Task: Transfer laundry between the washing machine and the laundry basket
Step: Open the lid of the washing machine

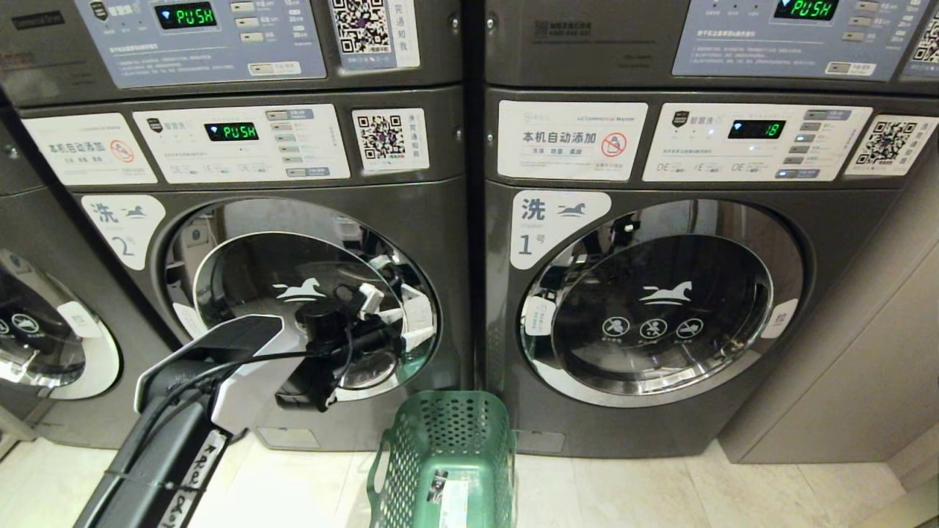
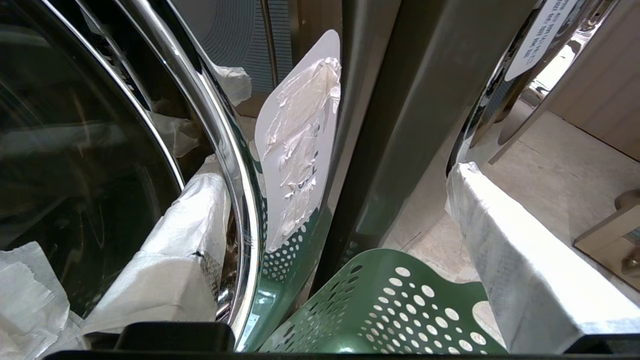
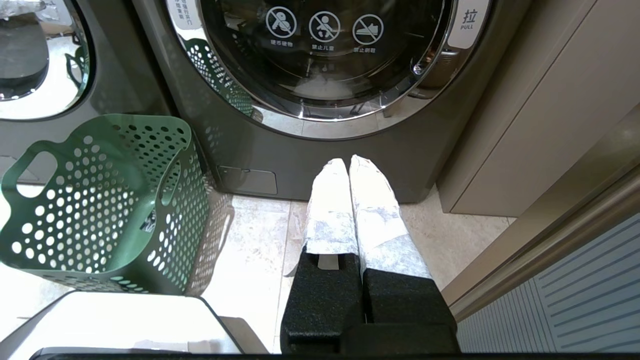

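Note:
The washing machine [image 1: 440, 242] marked 2 stands with its round chrome-rimmed door [image 1: 242, 271] closed. My left gripper [image 1: 396, 315] is open at the door's right edge, beside a worn white label [image 2: 300, 140]. One white-wrapped finger [image 2: 170, 260] lies over the chrome rim [image 2: 220, 150]; the other finger [image 2: 520, 265] hangs off to the side above the floor. Nothing is between them. The green laundry basket [image 1: 447, 455] stands on the floor just below, between the two machines. It also shows under the left gripper [image 2: 335, 170]. No laundry is in view. My right gripper [image 3: 349, 162] hangs shut and empty, low in front of machine 1.
The like machine marked 1 [image 1: 660, 308] stands to the right with its door closed. A third machine [image 1: 44, 337] is at the far left. A beige cabinet side [image 1: 866, 352] closes off the right. Another row of machines is stacked above. The floor [image 1: 660, 491] is pale tile.

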Controlling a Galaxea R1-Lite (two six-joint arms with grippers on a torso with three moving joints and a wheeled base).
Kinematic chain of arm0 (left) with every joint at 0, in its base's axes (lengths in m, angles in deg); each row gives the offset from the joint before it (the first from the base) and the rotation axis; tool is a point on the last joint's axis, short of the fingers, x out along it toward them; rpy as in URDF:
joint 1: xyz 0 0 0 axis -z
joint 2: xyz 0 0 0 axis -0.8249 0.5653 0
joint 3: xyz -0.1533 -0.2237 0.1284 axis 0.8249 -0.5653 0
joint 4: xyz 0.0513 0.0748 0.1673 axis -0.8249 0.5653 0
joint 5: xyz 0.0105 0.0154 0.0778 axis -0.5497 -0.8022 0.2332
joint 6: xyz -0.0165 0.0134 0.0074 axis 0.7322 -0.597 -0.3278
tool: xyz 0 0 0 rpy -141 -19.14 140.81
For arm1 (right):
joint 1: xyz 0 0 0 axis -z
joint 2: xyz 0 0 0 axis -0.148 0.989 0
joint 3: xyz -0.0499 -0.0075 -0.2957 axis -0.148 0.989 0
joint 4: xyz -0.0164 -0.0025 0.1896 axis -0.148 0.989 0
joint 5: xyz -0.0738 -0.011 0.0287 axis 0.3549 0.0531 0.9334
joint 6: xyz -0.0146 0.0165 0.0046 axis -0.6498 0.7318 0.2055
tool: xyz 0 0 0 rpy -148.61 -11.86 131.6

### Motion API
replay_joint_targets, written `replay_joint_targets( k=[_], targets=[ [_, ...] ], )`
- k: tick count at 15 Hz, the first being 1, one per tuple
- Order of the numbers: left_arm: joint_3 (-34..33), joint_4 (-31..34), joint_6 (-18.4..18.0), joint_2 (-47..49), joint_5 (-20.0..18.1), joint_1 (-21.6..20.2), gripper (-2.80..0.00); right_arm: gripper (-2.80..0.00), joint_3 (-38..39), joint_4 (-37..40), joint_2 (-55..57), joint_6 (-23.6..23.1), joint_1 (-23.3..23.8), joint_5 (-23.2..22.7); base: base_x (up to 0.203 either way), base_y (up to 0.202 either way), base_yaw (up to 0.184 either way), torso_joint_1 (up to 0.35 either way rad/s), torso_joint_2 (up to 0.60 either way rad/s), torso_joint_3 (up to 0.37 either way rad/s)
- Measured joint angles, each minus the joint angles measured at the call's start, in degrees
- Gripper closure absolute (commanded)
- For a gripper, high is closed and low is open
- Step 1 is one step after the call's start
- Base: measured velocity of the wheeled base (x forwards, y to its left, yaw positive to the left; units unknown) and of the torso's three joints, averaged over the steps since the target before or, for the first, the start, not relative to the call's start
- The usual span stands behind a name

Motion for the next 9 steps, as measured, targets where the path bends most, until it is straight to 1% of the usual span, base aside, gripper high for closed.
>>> replay_joint_targets(
  k=[3,6,9],
  targets=[
    [-0.83,-0.44,0.00,-0.46,-0.54,0.00,-2.80,0.00,0.00,0.00,0.00,0.00,0.00,0.00,0.000,0.000,0.000,0.000,0.00,0.000],
    [-2.62,-1.70,0.15,-0.85,-3.16,-0.11,-2.80,0.00,0.00,0.00,0.00,0.02,0.01,0.00,0.000,0.000,0.000,0.000,0.00,0.000],
    [-3.43,-2.46,-0.15,-1.12,-2.82,-0.11,-2.80,0.00,0.00,0.00,0.00,0.02,-0.02,0.00,0.000,0.000,0.000,0.000,0.00,0.000]
  ],
)
